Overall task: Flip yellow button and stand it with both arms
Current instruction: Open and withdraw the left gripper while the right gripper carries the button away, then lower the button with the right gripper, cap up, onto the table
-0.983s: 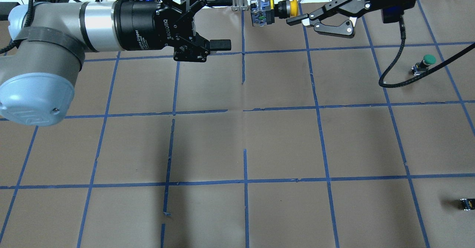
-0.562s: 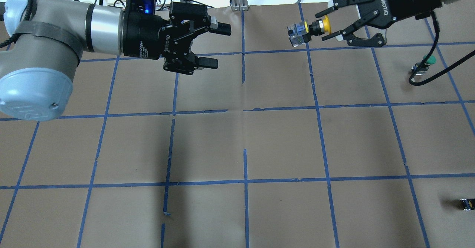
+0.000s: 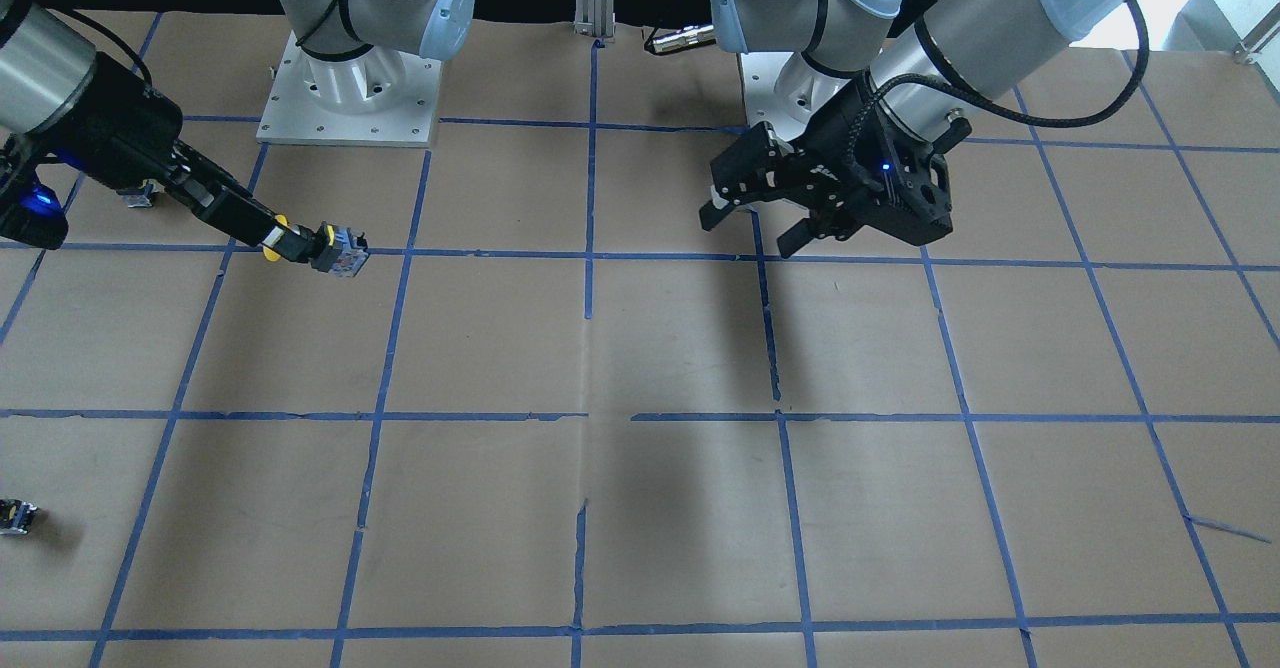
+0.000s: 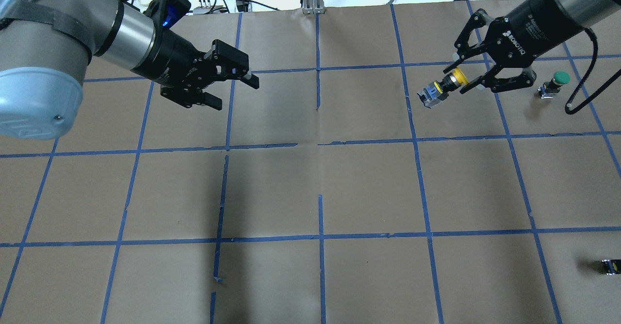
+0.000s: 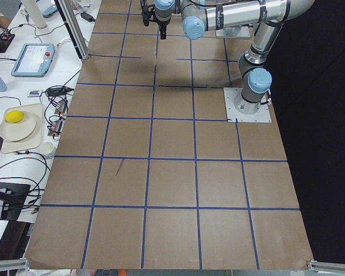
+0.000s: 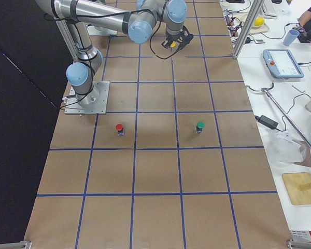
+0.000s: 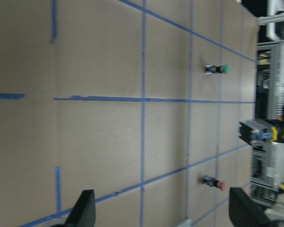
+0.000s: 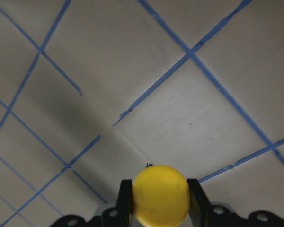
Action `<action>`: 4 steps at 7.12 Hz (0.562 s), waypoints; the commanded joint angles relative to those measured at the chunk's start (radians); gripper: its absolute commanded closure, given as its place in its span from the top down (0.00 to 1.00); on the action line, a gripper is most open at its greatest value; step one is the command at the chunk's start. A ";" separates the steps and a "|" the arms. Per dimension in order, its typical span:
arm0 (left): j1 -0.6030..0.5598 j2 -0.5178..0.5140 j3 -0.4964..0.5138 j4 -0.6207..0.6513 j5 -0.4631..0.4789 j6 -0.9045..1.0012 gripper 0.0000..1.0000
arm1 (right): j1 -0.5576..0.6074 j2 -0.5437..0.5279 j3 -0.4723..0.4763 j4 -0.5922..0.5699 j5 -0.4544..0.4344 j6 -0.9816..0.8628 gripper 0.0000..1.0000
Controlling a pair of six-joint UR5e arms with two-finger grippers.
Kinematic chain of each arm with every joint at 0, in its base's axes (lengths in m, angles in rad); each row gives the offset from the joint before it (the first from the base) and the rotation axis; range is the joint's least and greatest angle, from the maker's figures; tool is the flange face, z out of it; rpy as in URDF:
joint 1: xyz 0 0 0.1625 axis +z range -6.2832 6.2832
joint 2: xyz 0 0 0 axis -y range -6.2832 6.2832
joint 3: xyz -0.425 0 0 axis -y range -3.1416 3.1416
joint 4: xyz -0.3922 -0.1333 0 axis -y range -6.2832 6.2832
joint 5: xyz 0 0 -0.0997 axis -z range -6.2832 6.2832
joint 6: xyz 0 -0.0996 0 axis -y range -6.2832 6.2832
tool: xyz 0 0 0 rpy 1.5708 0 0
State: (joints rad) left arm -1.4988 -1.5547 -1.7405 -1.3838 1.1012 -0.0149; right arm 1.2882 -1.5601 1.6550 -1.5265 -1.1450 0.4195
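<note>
My right gripper is shut on the yellow button, pinching its yellow cap, with the grey contact block pointing toward the table's middle. The button is held above the brown table at the far right, tilted, with its block mostly down. In the front view the right gripper holds the button at the left. The right wrist view shows the cap between the fingers. My left gripper is open and empty at the far left, well apart from the button; it also shows in the front view.
A green-capped button lies just right of the right gripper. A red-capped button stands nearer the robot's base. In the top view its body shows at the near right edge, its cap out of frame. Blue tape lines grid the table.
My right gripper has carried the yellow button right and lower over the table. My left gripper, still open, has drawn back to the left, away from the button.
</note>
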 commanded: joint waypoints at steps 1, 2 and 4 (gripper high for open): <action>-0.001 -0.021 0.082 -0.062 0.260 0.004 0.99 | -0.033 0.028 0.032 -0.045 -0.309 -0.064 0.10; -0.007 -0.033 0.126 -0.102 0.305 0.006 0.99 | -0.094 0.049 0.079 -0.111 -0.367 -0.062 0.10; -0.046 -0.021 0.153 -0.143 0.432 0.012 0.99 | -0.158 0.102 0.172 -0.339 -0.560 -0.070 0.11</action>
State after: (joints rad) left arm -1.5193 -1.5848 -1.6024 -1.5046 1.4549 -0.0063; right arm 1.1674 -1.4924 1.7681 -1.7194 -1.5795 0.3531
